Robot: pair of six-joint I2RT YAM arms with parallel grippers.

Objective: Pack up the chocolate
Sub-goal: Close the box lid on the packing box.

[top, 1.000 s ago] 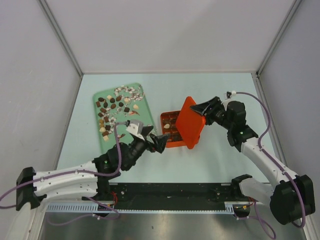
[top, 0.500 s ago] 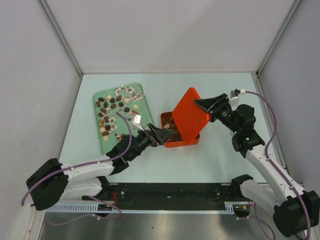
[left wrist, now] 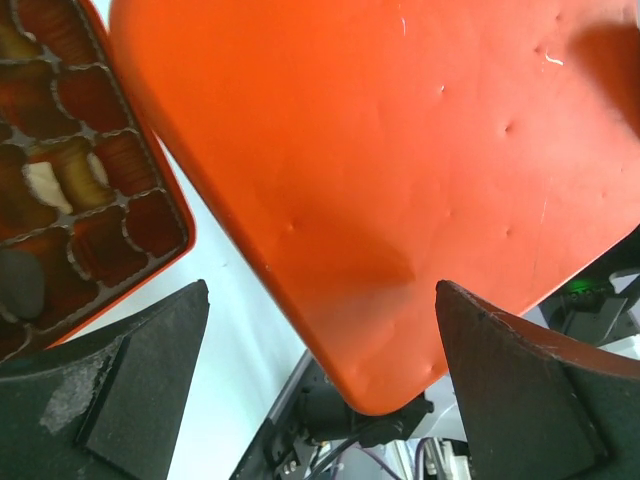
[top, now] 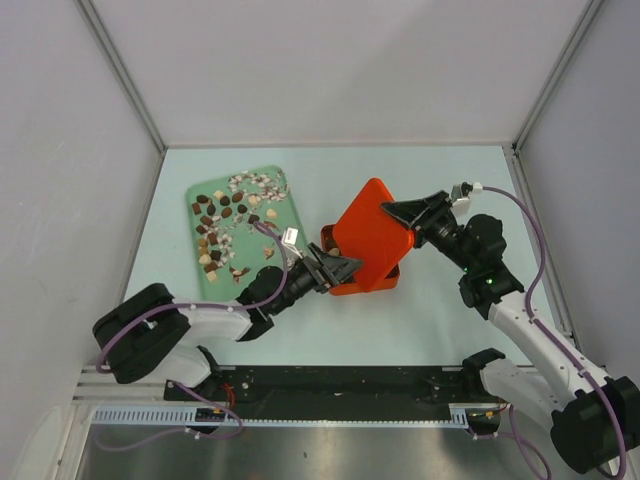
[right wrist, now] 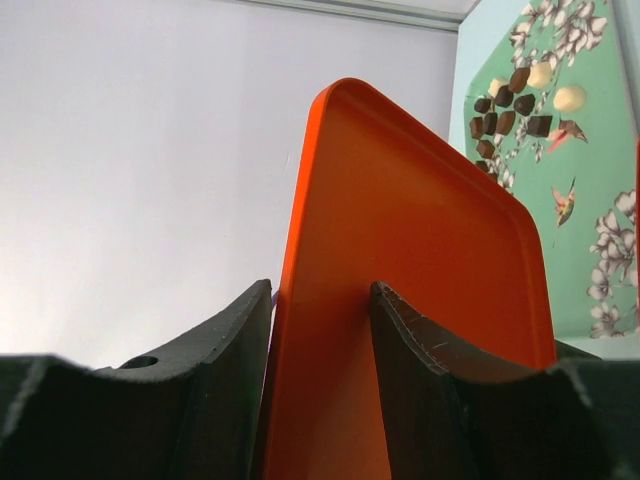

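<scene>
Two arms reach over the pale table [top: 440, 180], and against the view of a second ago the left one lies lower and stretches further toward the middle, its elbow dropped near the front rail. Next in size, the green tray [top: 192, 215] sits at the left of the table where it sat before. I see the orange lid [top: 370, 235] has changed most: a second ago it stood tilted at the right side of the orange box [top: 372, 284], and now it leans broad-faced across the box and hides more of the cells from above. The box itself has not shifted. My right gripper [top: 398, 216] is clamped on the lid's right edge; the right wrist view shows the two fingers pinching the thin rim. My left gripper [top: 335, 268] has come forward to the box's near left corner, its jaws spread wide and gripping nothing, with the lid's outer face filling its wrist view just ahead. Most of the chocolate [top: 222, 212] lies loose on the tray, dark pieces with a few pale ones, and some pieces [left wrist: 60, 180] sit in the box's cells.
</scene>
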